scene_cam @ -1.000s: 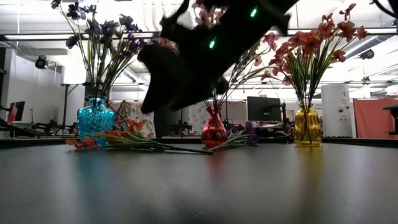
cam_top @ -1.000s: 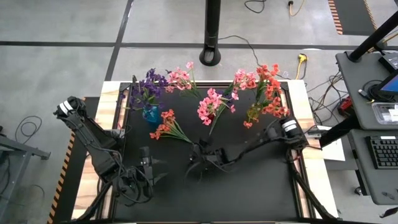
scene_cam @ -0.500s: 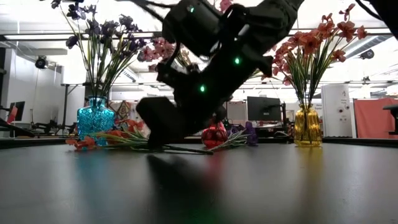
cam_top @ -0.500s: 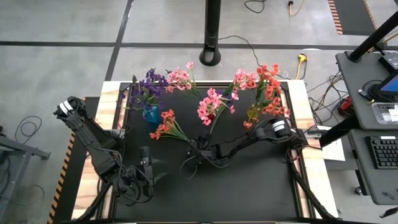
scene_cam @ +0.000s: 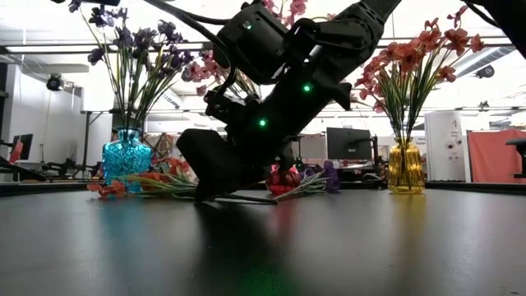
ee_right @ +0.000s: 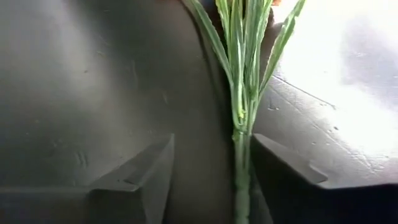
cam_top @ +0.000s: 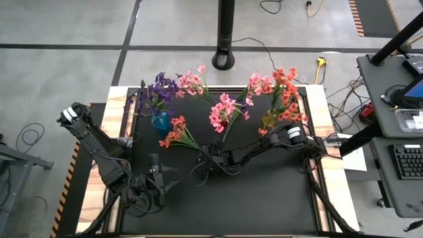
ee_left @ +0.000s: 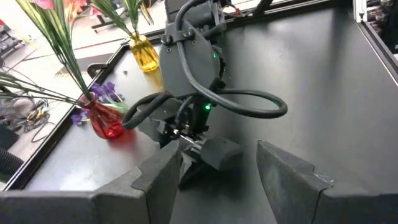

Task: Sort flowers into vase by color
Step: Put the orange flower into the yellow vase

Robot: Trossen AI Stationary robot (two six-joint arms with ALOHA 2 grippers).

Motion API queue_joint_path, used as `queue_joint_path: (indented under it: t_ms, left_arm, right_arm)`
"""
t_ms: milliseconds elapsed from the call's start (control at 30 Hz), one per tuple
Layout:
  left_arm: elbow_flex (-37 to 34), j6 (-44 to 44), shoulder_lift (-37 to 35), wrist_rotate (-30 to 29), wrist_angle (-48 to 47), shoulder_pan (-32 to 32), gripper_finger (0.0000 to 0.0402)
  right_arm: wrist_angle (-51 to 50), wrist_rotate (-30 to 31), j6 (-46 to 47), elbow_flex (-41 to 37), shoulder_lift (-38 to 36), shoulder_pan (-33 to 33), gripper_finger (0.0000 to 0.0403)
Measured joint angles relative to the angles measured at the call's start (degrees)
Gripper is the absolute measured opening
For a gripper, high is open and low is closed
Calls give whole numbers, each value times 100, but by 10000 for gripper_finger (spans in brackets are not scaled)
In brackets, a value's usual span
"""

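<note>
Orange-red flower (cam_top: 177, 134) lies flat, blossoms toward blue vase (cam_top: 160, 121); my right end effector (cam_top: 201, 158) straddles stem, not yet clenched, per wrist view only.

In the low view the right arm (scene_cam: 279, 90) hides most of the red vase (scene_cam: 283, 178) and the stems standing in it. In the right wrist view the green stem (ee_right: 241, 162) runs off the picture's edge, its blossoms barely seen.
</note>
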Motion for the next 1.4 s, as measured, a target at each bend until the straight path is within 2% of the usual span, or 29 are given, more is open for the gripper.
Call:
queue_joint_path:
  t_ms: [333, 467, 667, 867, 1100, 1300, 1400]
  left_arm:
    - [-7, -80, 4, 0, -1, 2, 194]
    - [-7, -348, 4, 11, -4, 18, 194]
    - [-9, -444, 4, 13, -4, 22, 194]
    - [-11, -442, 4, 45, 0, 21, 194]
    - [435, -228, -11, 1185, 16, 3, 194]
    - [658, 311, -7, 1312, 123, -134, 194]
    - [746, 358, -4, 1698, 172, -234, 194]
  right_arm:
    - [-37, -100, -24, 0, 4, 2, 66]
    - [-52, -161, -46, -2, -29, 34, 21]
    - [-281, -168, -105, -26, -303, 203, 18]
    - [-1094, -164, 56, -24, -842, 480, 18]
    - [-2128, 307, 420, -24, -1777, 1075, 18]
    - [-2464, 778, 492, -27, -2624, 1604, 18]
    - [-2567, 1031, 520, -44, -2976, 1843, 18]
